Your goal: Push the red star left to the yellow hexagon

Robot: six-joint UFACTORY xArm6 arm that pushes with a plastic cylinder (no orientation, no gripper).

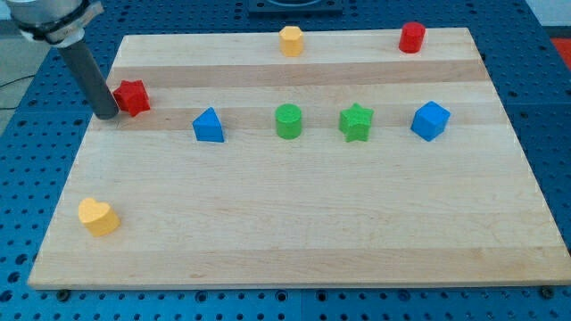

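The red star lies near the board's left edge, in the upper part. My tip rests on the board just left of the red star, touching or almost touching its left side. The rod rises from it toward the view's top left. The yellow hexagon sits at the top edge, near the middle, far to the right of the red star.
A red cylinder stands at the top right. A blue triangle, green cylinder, green star and blue cube form a row across the middle. A yellow heart lies at the bottom left of the wooden board.
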